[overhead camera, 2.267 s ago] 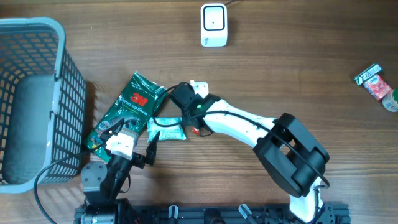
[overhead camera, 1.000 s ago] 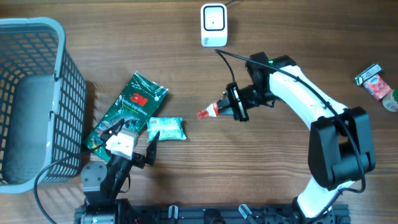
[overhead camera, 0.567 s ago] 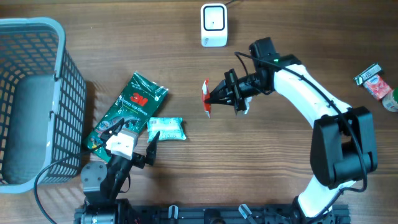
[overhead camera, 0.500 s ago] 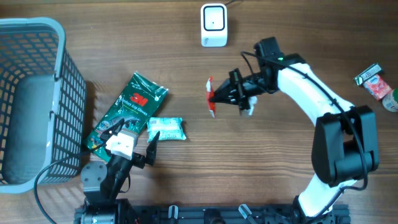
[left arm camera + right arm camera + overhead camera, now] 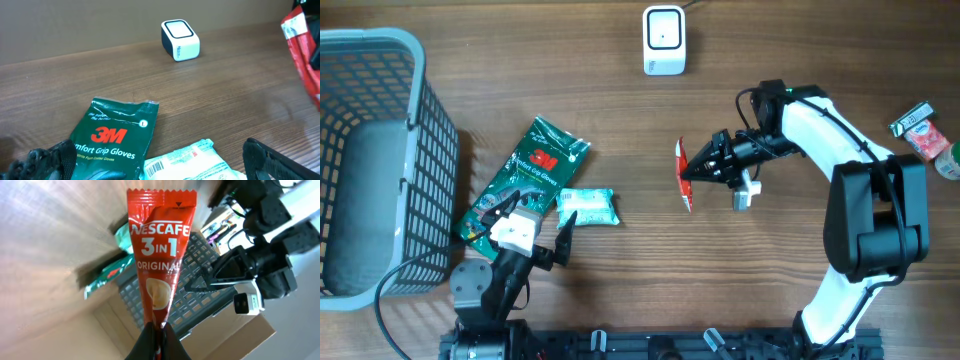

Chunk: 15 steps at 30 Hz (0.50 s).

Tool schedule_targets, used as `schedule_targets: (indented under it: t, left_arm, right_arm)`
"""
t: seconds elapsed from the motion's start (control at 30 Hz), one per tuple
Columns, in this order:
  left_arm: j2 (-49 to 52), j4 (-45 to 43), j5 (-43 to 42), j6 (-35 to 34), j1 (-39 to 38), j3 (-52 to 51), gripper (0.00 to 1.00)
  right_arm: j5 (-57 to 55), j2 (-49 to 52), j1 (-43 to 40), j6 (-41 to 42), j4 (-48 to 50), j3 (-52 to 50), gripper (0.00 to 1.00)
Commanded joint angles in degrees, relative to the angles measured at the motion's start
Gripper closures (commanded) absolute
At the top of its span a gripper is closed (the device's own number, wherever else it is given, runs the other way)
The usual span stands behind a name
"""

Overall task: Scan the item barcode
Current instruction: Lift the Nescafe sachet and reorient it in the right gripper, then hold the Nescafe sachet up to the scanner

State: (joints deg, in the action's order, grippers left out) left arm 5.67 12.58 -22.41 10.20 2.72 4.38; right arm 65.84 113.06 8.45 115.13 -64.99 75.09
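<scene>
The right fingers (image 5: 145,345) are closed hard on the middle of a red Nescafé 3-in-1 Original sachet (image 5: 684,174), and they hold it in the air above the wooden surface (image 5: 800,60). It hangs below and a little to the right of the white barcode scanner (image 5: 663,40) and well apart from it. A pinch at the middle leaves the sachet sticking out on both sides of the fingers. From overhead the sachet shows only as a thin red strip, so it stands on edge with its faces turned sideways. The right wrist view shows the branded front, and the sachet's barcode cannot be seen in any view. It is probably on the back, so the sachet likely needs carrying closer and turning until that side meets the scanner's window. The left fingers (image 5: 272,160) are spread wide and hold nothing. They are parked low near the front edge, over the green 3M Comfort Grip Gloves pack (image 5: 530,170) and the teal-and-white packet (image 5: 588,207), whose barcode label faces up. Those two lie flat within the left arm's reach, seemingly waiting their turn. The grey basket (image 5: 380,50) stands at the far left, probably to take scanned goods, and a few small packets (image 5: 915,125) lie at the right edge.
</scene>
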Motion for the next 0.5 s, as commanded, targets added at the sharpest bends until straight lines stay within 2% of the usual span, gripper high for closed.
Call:
schedule_targets:
  t: [0.0,0.03,0.07,0.17,0.27,0.37,0.47]
  left_arm:
    - [-0.24,-0.20,-0.70,-0.50,0.11,-0.31,0.00]
    - [-0.24,-0.17,-0.70,-0.50,0.11,-0.31,0.00]
    - [-0.24,-0.20,-0.70,-0.50,0.11,-0.31,0.00]
    - [-0.24,-0.20,-0.70,-0.50,0.11,-0.31,0.00]
    - [-0.24,-0.20,-0.70,-0.50,0.11,-0.31,0.00]
    - [-0.24,-0.20,-0.70,-0.50,0.11,-0.31,0.00]
    - [-0.24,-0.20,-0.70,-0.50,0.11,-0.31,0.00]
  right_arm:
    - [-0.72,0.63,-0.07,-24.24,6.23,-0.42,0.96]
    - [-0.48,0.63,-0.07,-35.04,8.35,-0.42,0.96]
    - [1.64,0.63,-0.07,-41.88,9.31,-0.42,0.95]
    - [2.29,0.57,0.13,-55.58,5.99,-0.42,0.95]
    - [-3.87,-0.72,0.39,-73.22,0.31,-0.42,0.96]
    - [-15.89,-3.74,1.25,-80.54,-1.57,-0.42,0.96]
    - [-26.23,-7.23,3.17,-80.63,5.53,-0.42,0.96]
